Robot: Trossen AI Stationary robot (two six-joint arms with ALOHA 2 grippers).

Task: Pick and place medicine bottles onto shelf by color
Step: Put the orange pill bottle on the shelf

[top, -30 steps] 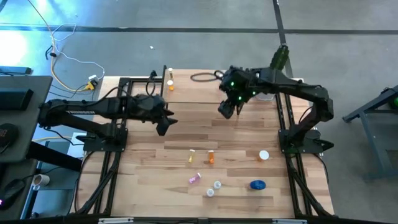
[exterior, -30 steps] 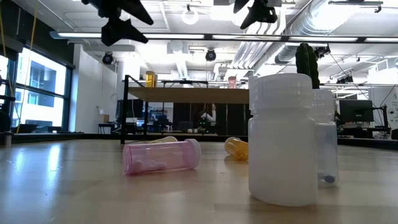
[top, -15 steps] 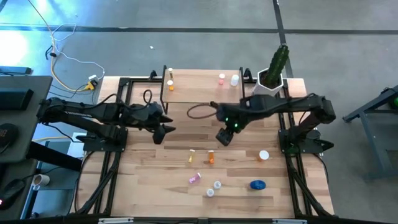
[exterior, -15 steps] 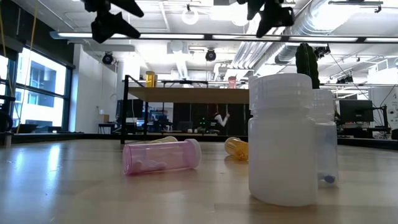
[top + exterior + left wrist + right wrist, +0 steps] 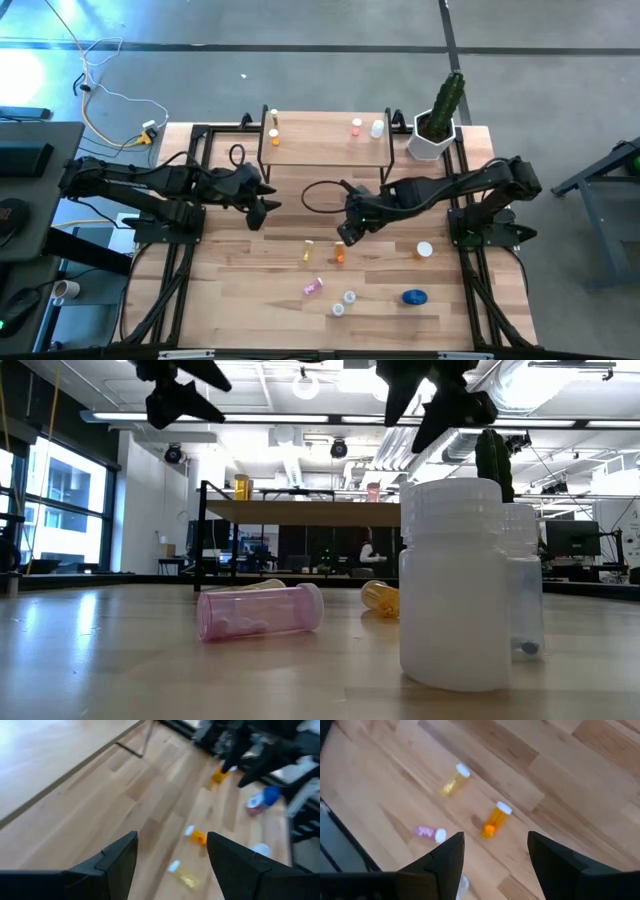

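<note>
**Two grippers up, orange bottle in the right arm's sights**

Two grippers hang above the table, both with fingers half open and nothing between them. Right gripper (image 5: 345, 237) is well above the boards, just shelf-side of the orange bottle (image 5: 340, 255), which lies on its side; the wrist camera has that bottle (image 5: 494, 821) framed between its own fingers (image 5: 445, 865). Just beside the orange bottle, the yellowish bottle (image 5: 309, 251) lies flat too. A little farther from the shelf (image 5: 325, 145) lies the pink bottle (image 5: 313, 287), then two white-capped bottles (image 5: 344, 302) and the blue jar (image 5: 414, 296). Another orange bottle (image 5: 425, 249) stands near the right arm's base. On the shelf four bottles stand upright: two at one end (image 5: 274, 128), a pink one (image 5: 356, 126) and a white one (image 5: 377, 128) toward the cactus (image 5: 443, 110). Left gripper (image 5: 258, 209) waits well away from the orange bottle, near the shelf's left legs.
</note>
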